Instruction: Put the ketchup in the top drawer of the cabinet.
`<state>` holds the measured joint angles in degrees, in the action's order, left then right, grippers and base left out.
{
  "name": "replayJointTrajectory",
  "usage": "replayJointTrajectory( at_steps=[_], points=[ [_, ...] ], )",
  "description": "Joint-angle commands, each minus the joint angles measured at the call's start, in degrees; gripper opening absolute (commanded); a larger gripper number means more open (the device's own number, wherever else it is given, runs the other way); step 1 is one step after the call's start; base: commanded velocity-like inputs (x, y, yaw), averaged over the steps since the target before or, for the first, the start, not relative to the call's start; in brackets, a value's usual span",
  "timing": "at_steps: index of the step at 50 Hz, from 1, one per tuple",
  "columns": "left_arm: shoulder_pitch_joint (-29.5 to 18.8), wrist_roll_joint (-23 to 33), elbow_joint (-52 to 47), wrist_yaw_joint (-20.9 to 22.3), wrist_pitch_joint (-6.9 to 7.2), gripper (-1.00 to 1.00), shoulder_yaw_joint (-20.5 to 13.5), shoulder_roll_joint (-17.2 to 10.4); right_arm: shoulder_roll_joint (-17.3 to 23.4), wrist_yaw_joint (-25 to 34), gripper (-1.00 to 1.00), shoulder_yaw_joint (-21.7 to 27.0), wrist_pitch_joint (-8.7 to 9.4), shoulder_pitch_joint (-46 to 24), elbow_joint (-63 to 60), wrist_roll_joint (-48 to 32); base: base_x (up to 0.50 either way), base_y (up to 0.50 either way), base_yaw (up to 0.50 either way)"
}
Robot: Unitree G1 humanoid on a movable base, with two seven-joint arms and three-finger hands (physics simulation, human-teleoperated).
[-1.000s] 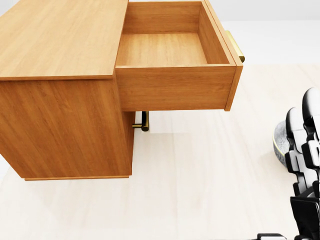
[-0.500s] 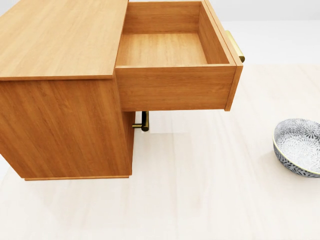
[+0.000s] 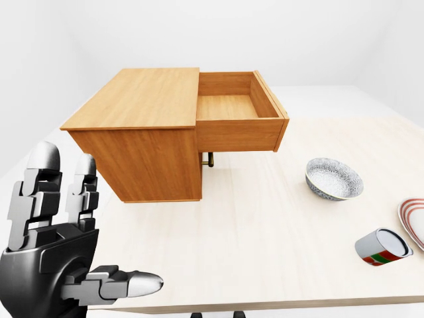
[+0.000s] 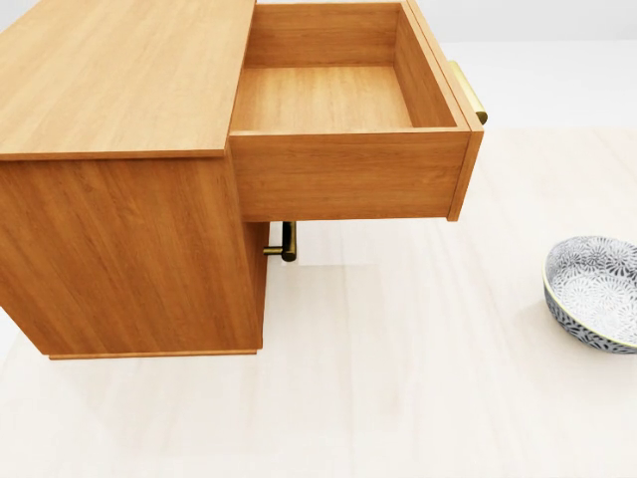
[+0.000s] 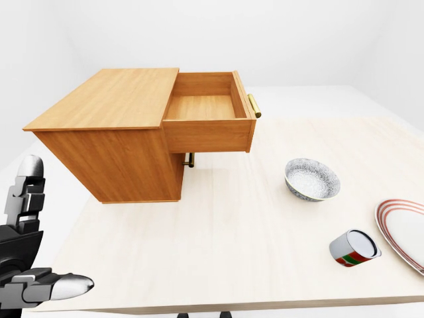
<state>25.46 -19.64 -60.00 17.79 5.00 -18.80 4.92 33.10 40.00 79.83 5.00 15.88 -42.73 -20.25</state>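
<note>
The wooden cabinet [image 3: 142,99] stands on the pale table, at the left of the eye views. Its top drawer [image 4: 323,100] is pulled out to the right and shows an empty wooden floor, with a brass handle [image 4: 468,92] on its face. No ketchup bottle shows in any view. My left hand [image 3: 93,225] is raised at the bottom left of the left-eye view, fingers spread open and empty, well short of the cabinet. My right hand is out of view.
A patterned grey bowl [image 3: 334,177] sits on the table to the right of the cabinet. A can with a red and green label [image 3: 383,247] lies on its side at the lower right, beside a red-rimmed plate [image 5: 404,232]. A lower drawer handle [image 4: 287,242] shows under the open drawer.
My right hand, at the right edge of the head view one second ago and covering the bowl, has left the view. The bowl now shows uncovered. The cabinet has not moved.
</note>
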Motion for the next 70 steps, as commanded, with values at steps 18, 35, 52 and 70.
replayJointTrajectory(
  at_steps=[18,35,52,70],
  points=[
    [0.20,0.19,0.00,0.00,0.00,1.00,0.18,0.08,-5.84,0.00,1.00,-8.98,0.00,-6.23,7.07,-12.69,0.00,0.00,0.00],
    [0.37,-0.30,0.00,-0.67,0.00,1.00,0.31,-0.58,-10.09,0.00,1.00,-16.13,0.00,-6.19,11.44,-14.27,0.00,0.00,0.00],
    [0.13,-0.17,0.00,-0.81,0.00,1.00,0.33,-0.64,-12.18,0.00,1.00,-18.72,0.00,-4.50,19.30,-13.12,0.00,0.00,0.00],
    [-0.13,0.36,0.00,-0.25,0.00,1.00,0.22,-0.03,-13.25,0.00,1.00,-20.52,0.00,-3.23,23.93,-12.84,0.00,0.00,0.00]
  ],
)
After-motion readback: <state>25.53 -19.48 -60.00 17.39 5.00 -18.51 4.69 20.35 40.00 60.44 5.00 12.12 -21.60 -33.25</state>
